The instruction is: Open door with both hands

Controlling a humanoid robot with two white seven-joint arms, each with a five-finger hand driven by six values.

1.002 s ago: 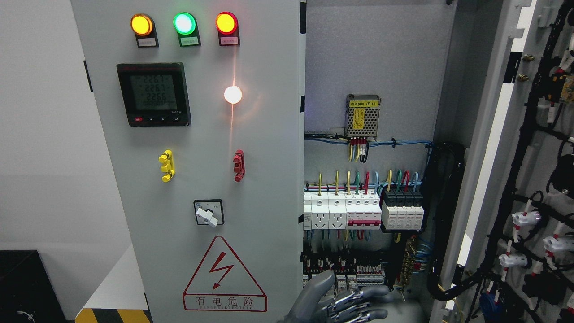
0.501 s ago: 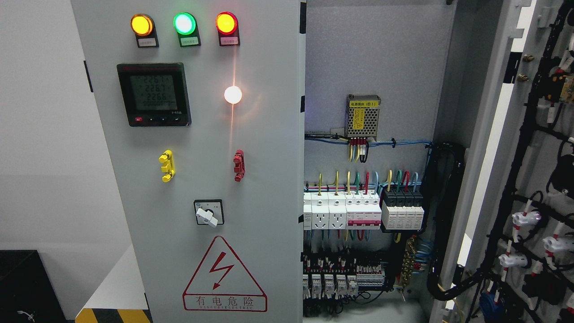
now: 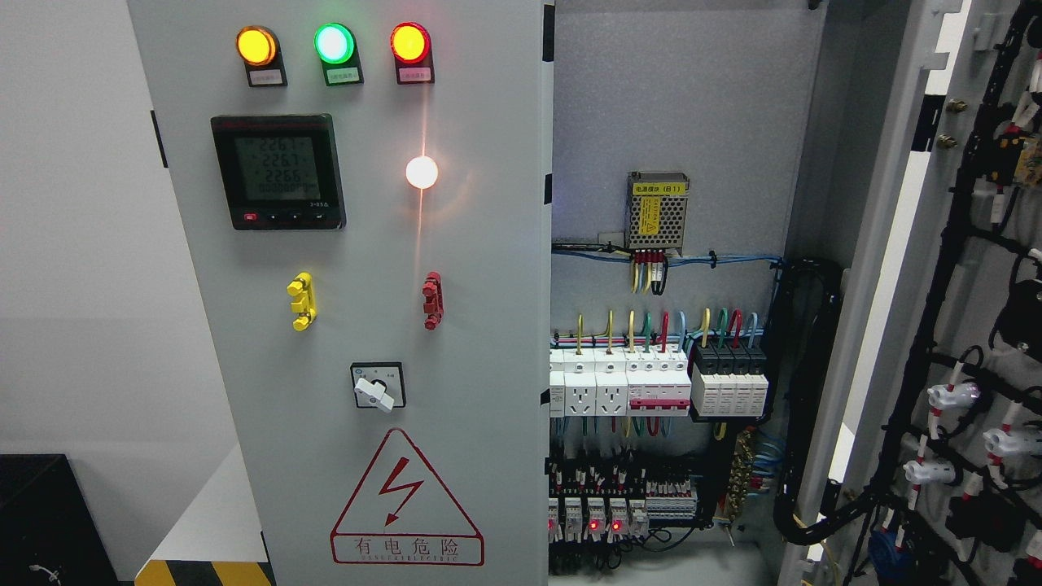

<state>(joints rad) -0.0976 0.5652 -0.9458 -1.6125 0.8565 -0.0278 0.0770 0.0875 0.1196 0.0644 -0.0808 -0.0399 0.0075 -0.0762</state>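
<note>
The grey left door (image 3: 366, 244) of the electrical cabinet fills the left half of the head view, its right edge near the picture's middle. It carries three lit lamps (image 3: 334, 44), a digital meter (image 3: 278, 171), a rotary switch (image 3: 378, 385) and a red warning triangle (image 3: 405, 503). The right door (image 3: 961, 268) is swung wide open at the far right, its wired inner side facing me. Between them the cabinet's inside (image 3: 676, 106) lies exposed. Neither of my hands shows in the picture.
Inside are a row of white and black breakers (image 3: 659, 382), a small power supply (image 3: 658, 210) and black cable bundles (image 3: 806, 407). A yellow-black striped strip (image 3: 203, 572) and a black box (image 3: 49, 521) sit at the lower left.
A grey hand that showed at the bottom edge near the middle one second ago has dropped out of view. Small red lights now glow on the bottom relays.
</note>
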